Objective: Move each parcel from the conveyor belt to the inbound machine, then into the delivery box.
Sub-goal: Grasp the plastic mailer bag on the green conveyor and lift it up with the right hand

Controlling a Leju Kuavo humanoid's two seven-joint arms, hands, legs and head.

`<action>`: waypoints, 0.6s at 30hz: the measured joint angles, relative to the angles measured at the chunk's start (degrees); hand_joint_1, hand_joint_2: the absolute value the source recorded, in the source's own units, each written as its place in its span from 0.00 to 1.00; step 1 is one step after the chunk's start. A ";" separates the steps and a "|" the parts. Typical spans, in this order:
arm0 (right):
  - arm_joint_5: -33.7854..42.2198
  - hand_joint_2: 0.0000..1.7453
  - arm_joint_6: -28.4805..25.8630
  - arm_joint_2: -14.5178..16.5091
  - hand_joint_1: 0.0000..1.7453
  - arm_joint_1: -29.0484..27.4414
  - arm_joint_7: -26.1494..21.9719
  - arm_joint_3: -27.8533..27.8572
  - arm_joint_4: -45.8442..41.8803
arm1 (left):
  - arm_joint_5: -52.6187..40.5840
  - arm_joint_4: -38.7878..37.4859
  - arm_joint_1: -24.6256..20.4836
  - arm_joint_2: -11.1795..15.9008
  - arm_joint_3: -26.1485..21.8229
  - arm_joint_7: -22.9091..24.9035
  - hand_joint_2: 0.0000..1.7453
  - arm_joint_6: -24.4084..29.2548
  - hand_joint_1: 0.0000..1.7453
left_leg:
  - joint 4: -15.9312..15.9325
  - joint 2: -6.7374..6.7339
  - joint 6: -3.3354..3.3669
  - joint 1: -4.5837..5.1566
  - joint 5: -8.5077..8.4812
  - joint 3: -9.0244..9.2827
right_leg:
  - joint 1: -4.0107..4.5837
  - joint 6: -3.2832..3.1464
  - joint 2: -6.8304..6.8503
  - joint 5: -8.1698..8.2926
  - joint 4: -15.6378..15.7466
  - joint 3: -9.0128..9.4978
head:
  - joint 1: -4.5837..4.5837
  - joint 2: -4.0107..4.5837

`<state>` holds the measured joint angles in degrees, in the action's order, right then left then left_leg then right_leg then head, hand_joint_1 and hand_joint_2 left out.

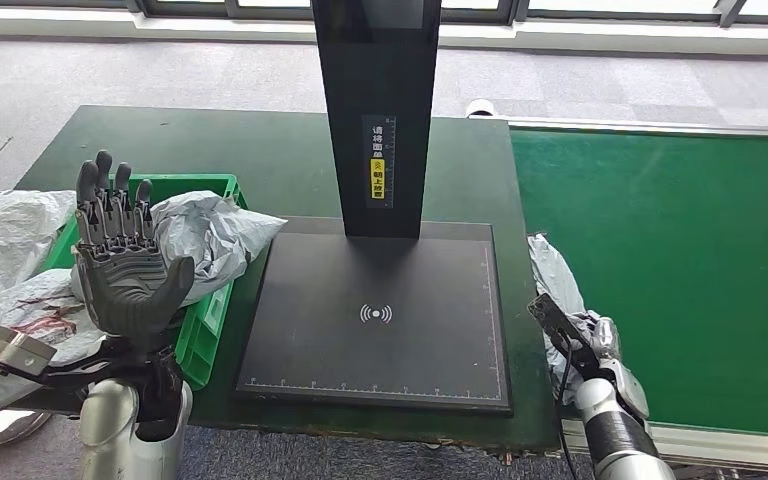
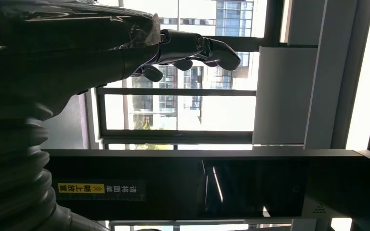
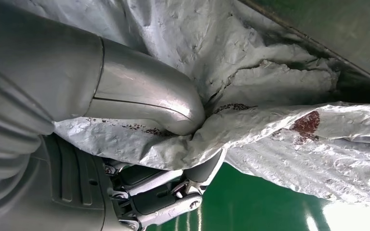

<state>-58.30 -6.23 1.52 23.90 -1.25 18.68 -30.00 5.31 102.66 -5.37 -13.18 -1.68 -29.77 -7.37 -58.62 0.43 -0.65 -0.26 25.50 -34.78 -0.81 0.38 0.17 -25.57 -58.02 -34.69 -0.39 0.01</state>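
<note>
1. Noted at far left in head view: two crumpled grey parcels point(image 1: 5, 235) lying outside the green delivery box point(image 1: 205, 330), one behind the other; a third grey parcel point(image 1: 210, 232) resting in the box, draped over its rim.
2. Left hand point(image 1: 128, 262) raised upright before the box, palm toward the camera, fingers spread and empty, close beside the third parcel, apparently clear of it.
3. Left wrist view: same fingers point(image 2: 197, 48) extended against windows; column label point(image 2: 99, 189) seen there, parcels not.
4. Centre: black inbound machine point(image 1: 380, 320), plate bare, column upright.
5. Right: right hand point(image 1: 595, 335) at the edge of the green conveyor belt point(image 1: 680, 260), against a fourth parcel point(image 1: 555, 275).
6. Right wrist view, not evident from the head view: thumb point(image 3: 173, 110) and fingers clamped on that parcel's grey wrap point(image 3: 279, 130), red print visible.
</note>
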 joint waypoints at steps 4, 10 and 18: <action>-0.04 1.00 0.00 -0.02 1.00 0.07 0.01 -0.08 0.27 | 0.00 0.00 0.00 0.00 0.00 0.00 1.00 0.00 0.00 | 0.00 0.00 0.00 0.00 0.00 0.00 | 0.00 0.00 0.00 0.00 0.00 0.00 | 0.00 0.00; -0.06 1.00 0.00 -0.02 1.00 0.08 0.01 -0.10 0.50 | 0.00 0.00 0.00 0.00 0.00 0.07 1.00 0.00 0.00 | 0.00 0.00 0.00 0.00 0.00 0.00 | 0.00 0.00 0.00 0.00 0.00 0.00 | 0.00 0.00; -0.32 1.00 -0.04 -0.04 1.00 0.02 -0.03 -0.10 0.75 | -0.01 0.02 0.28 0.00 0.00 0.08 1.00 -0.30 0.00 | 0.00 0.00 0.00 0.00 0.00 0.00 | 0.00 0.00 0.00 0.00 0.00 0.01 | 0.00 -0.01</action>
<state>-58.61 -6.27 1.49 23.92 -1.28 18.58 -29.26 5.30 102.68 -5.09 -13.18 -1.68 -29.69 -7.67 -58.62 0.43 -0.65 -0.26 25.50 -34.78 -0.81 0.39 0.17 -25.57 -58.02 -34.68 -0.39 0.00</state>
